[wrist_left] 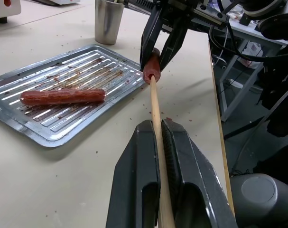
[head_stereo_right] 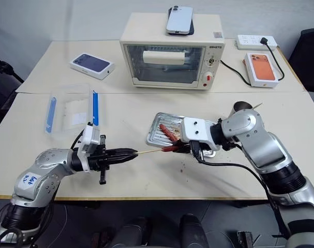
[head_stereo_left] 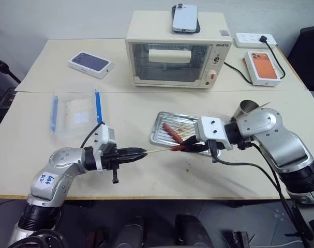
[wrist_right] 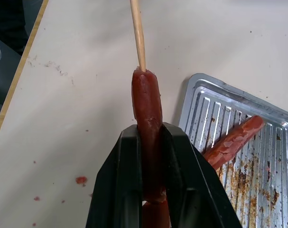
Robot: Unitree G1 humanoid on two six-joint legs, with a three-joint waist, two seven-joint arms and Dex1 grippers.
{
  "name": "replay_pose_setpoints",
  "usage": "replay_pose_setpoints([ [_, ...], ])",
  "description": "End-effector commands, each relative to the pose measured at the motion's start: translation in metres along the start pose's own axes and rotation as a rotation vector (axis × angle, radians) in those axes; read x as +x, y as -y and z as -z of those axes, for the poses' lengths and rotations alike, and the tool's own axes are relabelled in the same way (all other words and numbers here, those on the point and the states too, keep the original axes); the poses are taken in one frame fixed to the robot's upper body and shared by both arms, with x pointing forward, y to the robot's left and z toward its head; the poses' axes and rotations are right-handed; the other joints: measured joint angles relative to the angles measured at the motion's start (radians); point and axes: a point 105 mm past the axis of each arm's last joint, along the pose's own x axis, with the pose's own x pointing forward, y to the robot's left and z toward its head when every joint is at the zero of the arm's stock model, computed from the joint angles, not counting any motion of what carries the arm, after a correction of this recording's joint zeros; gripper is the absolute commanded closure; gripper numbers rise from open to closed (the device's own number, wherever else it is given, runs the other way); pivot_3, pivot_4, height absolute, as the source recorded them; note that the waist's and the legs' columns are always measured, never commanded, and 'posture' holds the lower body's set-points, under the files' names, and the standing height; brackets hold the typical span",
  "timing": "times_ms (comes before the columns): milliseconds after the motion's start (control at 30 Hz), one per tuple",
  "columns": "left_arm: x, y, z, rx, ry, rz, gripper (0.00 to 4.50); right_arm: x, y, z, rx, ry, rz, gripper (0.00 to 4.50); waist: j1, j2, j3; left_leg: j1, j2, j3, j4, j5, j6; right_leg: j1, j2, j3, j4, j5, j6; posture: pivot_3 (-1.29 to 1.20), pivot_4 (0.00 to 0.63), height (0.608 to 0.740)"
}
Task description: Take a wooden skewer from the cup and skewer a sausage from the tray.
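My left gripper [head_stereo_left: 141, 153] is shut on a wooden skewer [wrist_left: 155, 111] held level above the table. Its tip enters the end of a reddish sausage [wrist_right: 147, 104]. That sausage is clamped in my right gripper [head_stereo_left: 183, 146], which hangs over the near edge of the metal tray [head_stereo_left: 158, 130]. A second sausage [wrist_left: 62, 96] lies on the tray's ribbed bottom. The steel cup [head_stereo_left: 247, 108] stands behind my right arm, a stick poking out of it.
A clear plastic box with blue clips [head_stereo_left: 76, 111] sits left of the tray. A toaster oven [head_stereo_left: 175, 54] with a phone on top stands at the back, flanked by phone boxes [head_stereo_left: 90, 64] and a power strip [head_stereo_left: 255, 39]. Red crumbs dot the table near the tray.
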Motion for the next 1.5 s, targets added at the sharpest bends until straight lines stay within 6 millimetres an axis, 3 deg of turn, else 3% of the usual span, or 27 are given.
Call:
replay_pose_setpoints([
  [33, 0.005, 0.002, -0.003, 0.025, 0.008, 0.021, 4.5, 0.0, 0.0, -0.015, -0.074, 0.024, -0.007, 3.98, 0.0, 0.0, 0.0, 0.0, 0.0, 0.0, 0.0, 0.0, 0.0, 0.0, 0.0, 0.0, 0.0, 0.0, 0.0, 0.0, 0.15, 0.74],
  [733, 0.039, 0.008, -0.003, 0.018, 0.048, 0.142, 4.5, 0.034, -0.003, -0.053, -0.166, 0.132, -0.113, 3.98, -0.001, 0.0, 0.0, 0.0, 0.0, 0.0, 0.001, 0.0, 0.0, 0.0, 0.0, 0.0, 0.002, 0.0, 0.0, 0.0, 0.15, 0.74],
  [867, 0.035, 0.008, -0.001, 0.019, 0.056, 0.127, 4.5, 0.03, -0.004, -0.056, -0.154, 0.159, -0.119, 3.98, -0.001, 0.0, 0.0, 0.0, 0.0, 0.0, 0.001, 0.0, 0.0, 0.0, 0.0, 0.0, 0.002, 0.0, 0.0, 0.0, 0.15, 0.74],
  [1033, 0.017, 0.002, -0.001, 0.027, 0.085, 0.047, 4.5, 0.01, 0.002, -0.039, -0.074, 0.123, -0.055, 3.98, -0.001, 0.0, 0.0, 0.0, -0.001, 0.0, 0.001, 0.0, 0.0, 0.0, 0.0, 0.0, 0.002, 0.0, 0.0, 0.0, 0.15, 0.74],
  [1067, 0.012, 0.001, -0.001, 0.029, 0.093, 0.018, 4.5, 0.004, 0.001, -0.033, -0.054, 0.111, -0.048, 3.52, 0.0, 0.0, 0.0, 0.0, -0.001, 0.0, 0.001, 0.0, 0.0, 0.0, 0.0, 0.0, 0.002, 0.0, 0.0, 0.0, 0.15, 0.74],
  [1300, -0.044, -0.008, -0.001, 0.019, 0.159, -0.23, 4.5, -0.043, -0.004, -0.018, -0.032, 0.272, 0.124, 1.76, 0.0, -0.001, 0.0, 0.0, 0.0, 0.0, 0.001, 0.0, 0.0, 0.0, -0.001, 0.0, 0.001, 0.0, 0.0, 0.0, 0.15, 0.74],
  [1367, -0.066, -0.011, -0.002, -0.005, 0.198, -0.347, 4.5, -0.06, -0.012, -0.018, 0.041, 0.438, 0.17, 1.26, 0.002, -0.001, 0.0, 0.0, 0.0, 0.0, 0.0, 0.0, 0.0, 0.0, 0.0, 0.0, 0.001, 0.0, 0.0, 0.0, 0.15, 0.74],
  [1500, -0.098, -0.021, -0.01, -0.029, 0.34, -0.619, 4.5, -0.074, -0.022, 0.005, 0.238, 0.559, 0.413, 0.24, 0.007, -0.002, -0.001, 0.001, 0.001, -0.001, 0.0, 0.0, 0.0, 0.002, 0.0, -0.001, 0.0, 0.0, 0.0, 0.0, 0.15, 0.74],
])
